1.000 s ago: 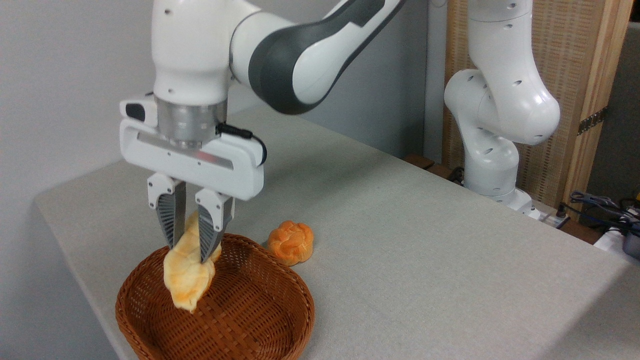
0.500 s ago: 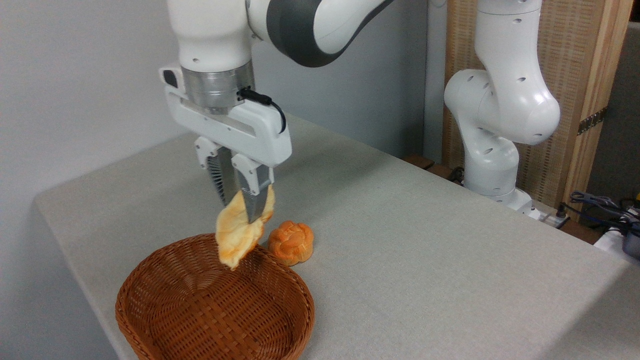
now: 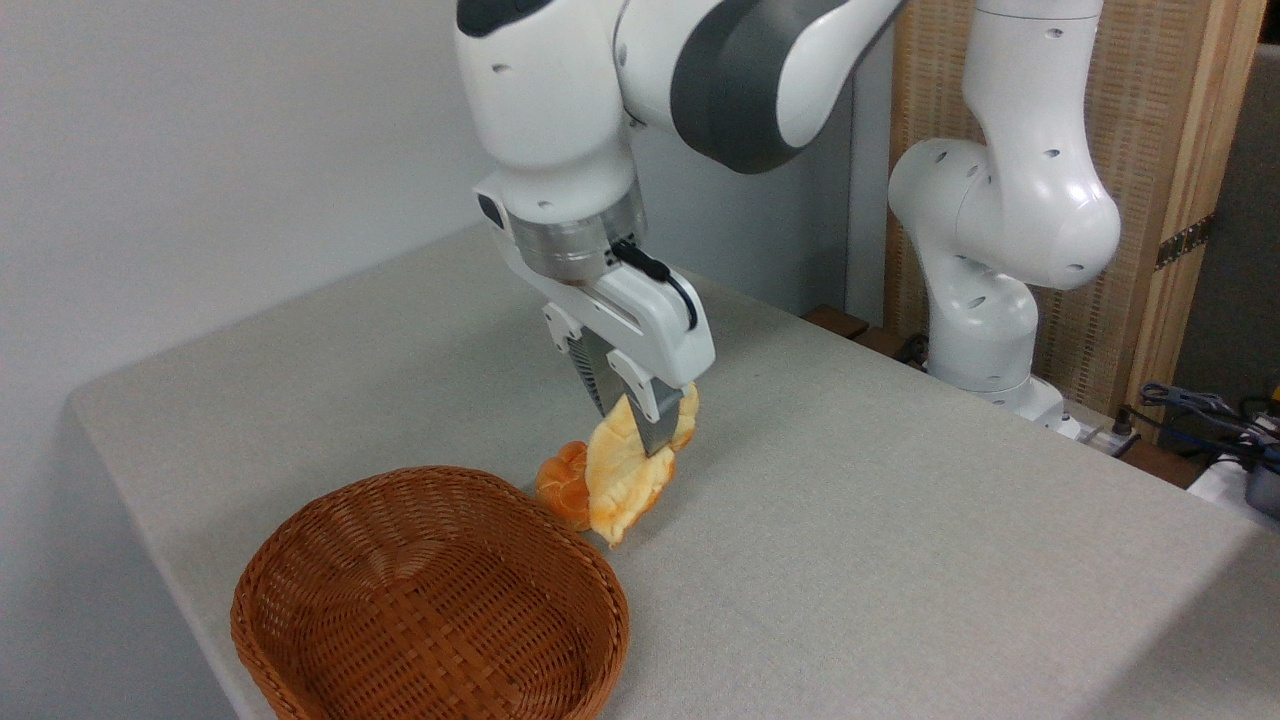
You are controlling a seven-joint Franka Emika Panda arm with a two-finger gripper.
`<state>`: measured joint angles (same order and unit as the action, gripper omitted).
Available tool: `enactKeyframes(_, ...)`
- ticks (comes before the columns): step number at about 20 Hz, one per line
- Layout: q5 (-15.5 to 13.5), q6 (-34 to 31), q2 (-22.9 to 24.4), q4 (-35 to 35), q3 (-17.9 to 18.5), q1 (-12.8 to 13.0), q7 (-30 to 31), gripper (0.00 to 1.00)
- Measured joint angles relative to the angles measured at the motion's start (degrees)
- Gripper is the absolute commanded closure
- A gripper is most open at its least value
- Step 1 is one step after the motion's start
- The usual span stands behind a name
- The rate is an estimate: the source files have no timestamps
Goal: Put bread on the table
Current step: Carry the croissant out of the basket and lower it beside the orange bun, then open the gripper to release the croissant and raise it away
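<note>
Transfer step: my two-finger gripper [image 3: 640,428] pinches the pale golden ridged loaf [image 3: 630,475] at frame centre, clear of the brown wicker basket [image 3: 430,600]; I judge lowering onto bare grey-beige fabric tabletop [image 3: 850,520], right of the orange knotted bun [image 3: 560,480], comes next.

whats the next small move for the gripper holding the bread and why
Probably carry it a little further right before lowering. The gripper is shut on the bread, which hangs clear of the basket but in front of the round bun, its lower tip near the table. Bare cloth lies to the right, so releasing there should avoid the bun.
</note>
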<state>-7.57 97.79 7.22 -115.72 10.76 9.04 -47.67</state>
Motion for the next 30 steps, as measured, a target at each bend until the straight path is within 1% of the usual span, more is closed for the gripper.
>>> enactKeyframes(16,0.0,0.2,-0.8,-0.8,0.1,0.3,-0.5,0.00)
enactKeyframes(26,0.0,1.7,-0.8,-0.6,0.0,0.3,-0.5,0.00)
enactKeyframes(30,0.0,5.6,-0.6,0.6,-0.7,0.4,-0.2,0.00)
